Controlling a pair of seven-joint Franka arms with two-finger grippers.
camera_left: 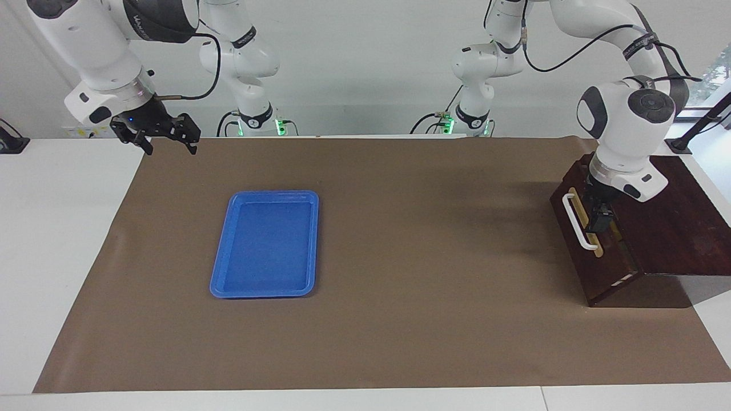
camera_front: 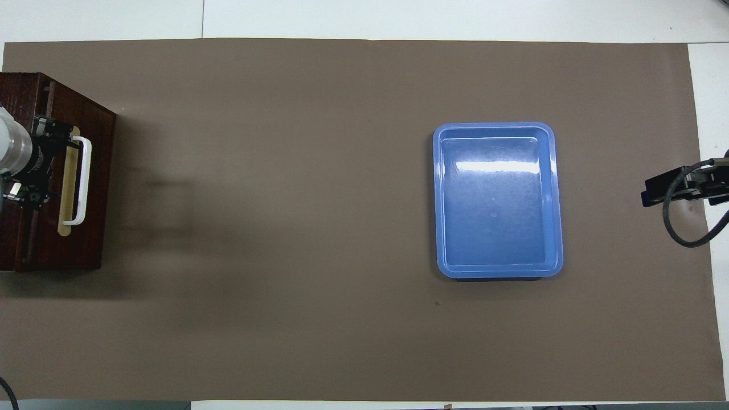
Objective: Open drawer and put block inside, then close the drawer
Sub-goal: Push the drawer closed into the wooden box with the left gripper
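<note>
Two grippers stand spread: the right gripper (camera_left: 165, 140) waits upper left in the facing view; a blue tray (camera_left: 265, 244) lies mid-left; at right, the left gripper (camera_left: 597, 220) straddles the drawer (camera_left: 588, 242) front, block unseen, presumably inside. Lifting carelessly could snag the handle (camera_left: 578, 221), reopening it.

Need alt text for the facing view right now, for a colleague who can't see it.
The left gripper is at the front of the drawer, beside its white handle, and the drawer is nearly shut in its dark wooden box. The right gripper waits open above the brown mat's corner, and a blue tray lies empty.
</note>
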